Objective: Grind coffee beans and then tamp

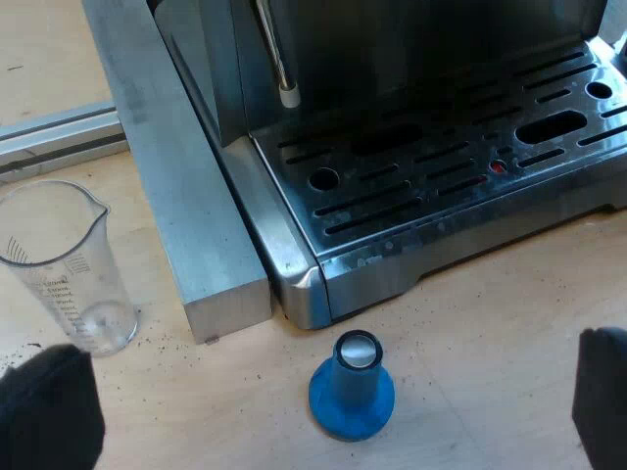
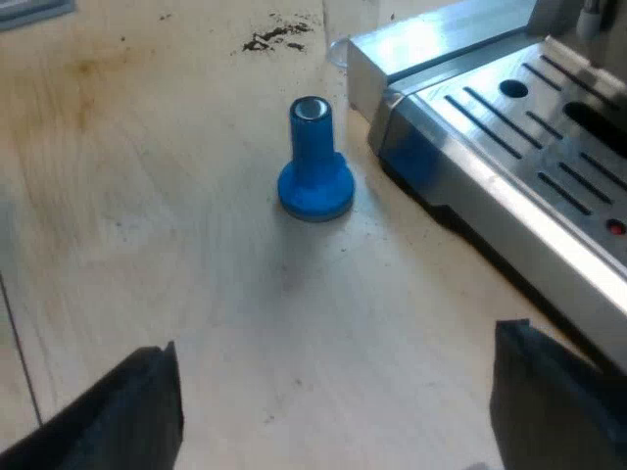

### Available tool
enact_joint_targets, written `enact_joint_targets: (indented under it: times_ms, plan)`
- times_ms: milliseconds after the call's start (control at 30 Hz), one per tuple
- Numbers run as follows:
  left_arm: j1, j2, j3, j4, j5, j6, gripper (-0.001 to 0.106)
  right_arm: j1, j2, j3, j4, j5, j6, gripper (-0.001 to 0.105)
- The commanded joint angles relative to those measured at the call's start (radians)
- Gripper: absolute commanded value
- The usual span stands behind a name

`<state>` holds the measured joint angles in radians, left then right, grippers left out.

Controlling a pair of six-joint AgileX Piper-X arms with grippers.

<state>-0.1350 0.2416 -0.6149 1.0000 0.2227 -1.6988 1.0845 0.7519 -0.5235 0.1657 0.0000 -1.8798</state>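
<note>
Left wrist view first. Our left gripper (image 1: 323, 397) has its fingers (image 1: 49, 411) spread wide with nothing between them, hovering over the wooden table (image 1: 490, 323). The blue tamper (image 1: 351, 390) is at 12 o'clock from that gripper, close in. It stands upright on its wide base with the silvery end facing up, on the table and apart from everything else. Past it, running from 12 to 2 o'clock, is the espresso machine (image 1: 294, 264), whose near corner sits just beyond the tamper. We can see the slotted drip tray (image 1: 441, 166) and the steam wand (image 1: 279, 59) hanging over it. A metal bar (image 1: 186, 196) lies right against the machine's side. Around 10 o'clock there's the measuring glass (image 1: 64, 264) – clear, upright, looks empty – with a few dark coffee grounds (image 1: 152, 345) scattered by its foot.

Right wrist view now. Our right gripper (image 2: 338, 392) is also wide open and holding nothing, low over bare table. From here the tamper (image 2: 315, 171) is at 12 o'clock again but farther out, well apart from the fingers (image 2: 137, 411). The machine's tray edge runs off toward 2 o'clock – near the tamper, not touching it. A bigger smear of grounds lies beyond the tamper at about 11 o'clock.
</note>
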Motion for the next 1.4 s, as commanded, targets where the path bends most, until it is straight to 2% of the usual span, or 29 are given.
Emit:
enact_joint_targets:
  times_ms: [33,233,467,833,967,1400]
  plan:
    - [-0.005,0.009,0.000,-0.011,0.006,0.000,0.105,0.002,0.038,0.000,-0.046,0.032,0.047,0.067]
    - [-0.027,0.075,0.000,-0.011,0.004,0.000,0.105,0.002,0.120,0.000,-0.144,0.049,0.074,0.068]
    - [-0.110,0.204,0.000,-0.020,-0.055,0.000,0.105,0.002,0.186,0.000,-0.192,0.049,0.090,0.068]
    - [-0.220,0.455,0.000,-0.134,-0.099,0.000,0.105,0.002,0.192,0.000,-0.192,0.049,0.106,0.067]
    - [-0.226,0.574,0.000,-0.195,-0.099,0.000,0.105,0.002,0.192,0.000,-0.190,0.049,0.113,0.067]
    - [-0.226,0.907,0.000,-0.289,-0.099,0.000,0.105,0.002,0.192,0.000,-0.185,0.049,0.134,0.067]
